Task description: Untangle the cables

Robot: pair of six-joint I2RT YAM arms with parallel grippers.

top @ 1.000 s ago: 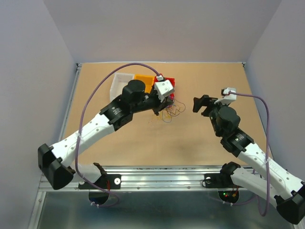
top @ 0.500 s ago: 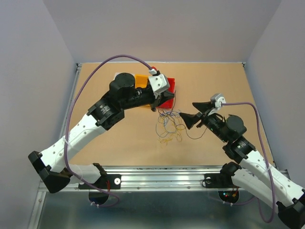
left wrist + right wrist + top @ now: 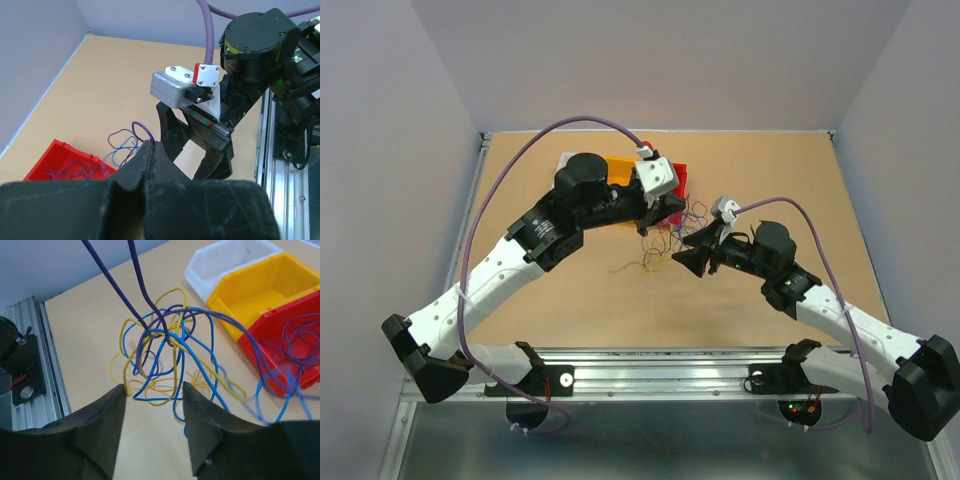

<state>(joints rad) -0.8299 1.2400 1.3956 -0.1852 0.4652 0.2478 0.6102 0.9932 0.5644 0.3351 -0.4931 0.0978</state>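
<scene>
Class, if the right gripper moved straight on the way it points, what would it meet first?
The cables: the yellow, blue and purple tangle sits straight ahead of the open right gripper, in line with the gap between its fingers. How far ahead is unclear.

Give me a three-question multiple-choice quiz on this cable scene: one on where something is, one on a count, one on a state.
1. Some of the cables lie inside which bin? A white, B yellow, C red.
2. How many bins stand on the table? A two, B three, C four.
3. The right hand is: A open, B shut on a wire, C out of view.

Key: 1 C, purple loops sit in the red bin. 2 B, white bin, yellow bin and the red one. 3 A, its fingers stand apart.
</scene>
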